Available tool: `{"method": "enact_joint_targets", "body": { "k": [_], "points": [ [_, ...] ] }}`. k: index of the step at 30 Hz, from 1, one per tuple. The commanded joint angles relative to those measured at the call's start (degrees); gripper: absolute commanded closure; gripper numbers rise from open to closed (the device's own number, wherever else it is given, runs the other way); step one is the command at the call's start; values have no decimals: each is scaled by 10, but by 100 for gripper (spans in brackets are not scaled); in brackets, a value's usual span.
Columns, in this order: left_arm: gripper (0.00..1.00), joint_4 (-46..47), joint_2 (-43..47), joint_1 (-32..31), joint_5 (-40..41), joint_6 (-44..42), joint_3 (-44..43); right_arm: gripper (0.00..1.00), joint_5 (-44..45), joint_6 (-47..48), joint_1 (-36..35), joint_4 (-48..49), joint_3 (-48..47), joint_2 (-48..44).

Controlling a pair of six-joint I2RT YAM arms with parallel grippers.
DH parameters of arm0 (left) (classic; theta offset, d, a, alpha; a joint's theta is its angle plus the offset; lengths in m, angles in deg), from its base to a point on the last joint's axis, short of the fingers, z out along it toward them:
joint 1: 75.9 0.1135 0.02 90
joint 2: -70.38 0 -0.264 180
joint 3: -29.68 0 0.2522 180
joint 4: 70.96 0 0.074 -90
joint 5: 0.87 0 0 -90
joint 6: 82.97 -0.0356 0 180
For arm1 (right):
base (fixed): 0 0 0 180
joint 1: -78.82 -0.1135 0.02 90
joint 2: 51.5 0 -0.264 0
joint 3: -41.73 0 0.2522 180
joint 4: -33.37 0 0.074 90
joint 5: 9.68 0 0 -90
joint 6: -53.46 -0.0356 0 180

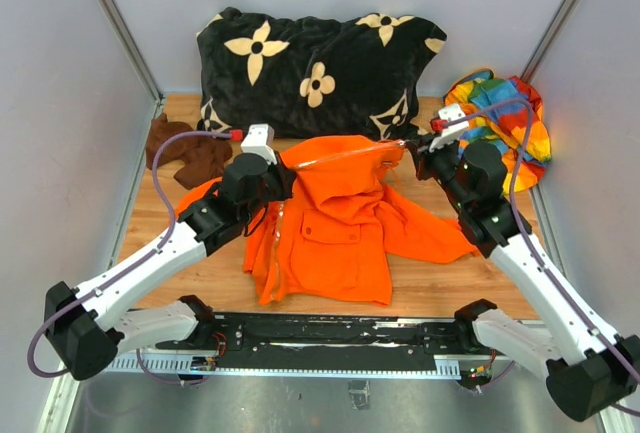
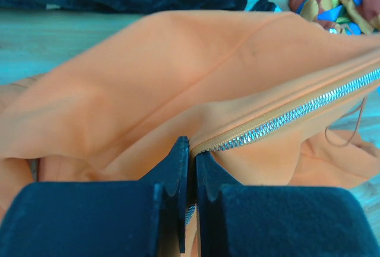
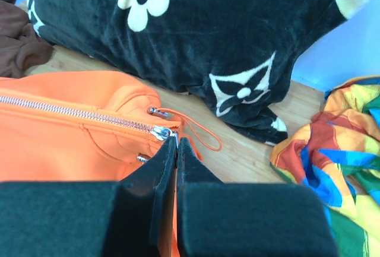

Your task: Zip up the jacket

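The orange jacket (image 1: 335,218) lies spread on the wooden table. One zipper edge (image 1: 345,154) is lifted and stretched taut between my two grippers. My left gripper (image 1: 285,168) is shut partway along the zipper strip, and the silver teeth (image 2: 297,112) run away from its tips (image 2: 192,149) to the right. My right gripper (image 1: 412,153) is shut at the silver zipper slider (image 3: 159,132), with its tips (image 3: 176,141) pinched on the jacket edge just behind it. An orange cord loop (image 3: 205,138) hangs beside the slider. The zipper (image 3: 77,113) is open from the slider leftward.
A black pillow with cream flowers (image 1: 320,68) lies along the back. A rainbow-striped cloth (image 1: 505,123) is at the back right, close to my right arm. A dark brown cloth (image 1: 185,153) is at the back left. Grey walls enclose the table.
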Motion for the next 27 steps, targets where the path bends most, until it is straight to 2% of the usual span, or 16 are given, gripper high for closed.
{"method": "enact_joint_targets", "body": {
  "k": [1,6,11,13,15,18,21,24,27],
  "points": [
    [90,-8,4,13,28,-24,-16,99,1,-47,21,1,46,-66],
    [80,9,38,14,-17,18,66,99,-27,-99,21,-14,129,-133],
    [69,44,79,14,-71,84,168,93,-25,-127,21,-42,205,-200],
    [60,60,90,14,-94,111,196,89,-23,-135,21,-61,230,-221],
    [46,58,101,13,-111,121,207,82,-19,-140,21,-84,240,-239],
    [31,21,126,14,-103,119,187,65,-8,-139,21,-132,235,-265],
    [17,-32,160,14,-71,104,152,33,30,-139,21,-187,218,-294],
    [8,-83,199,14,-33,87,111,1,85,-140,21,-241,193,-322],
    [1,-129,243,14,-2,70,72,2,134,-129,21,-283,164,-358]
  ]
}}
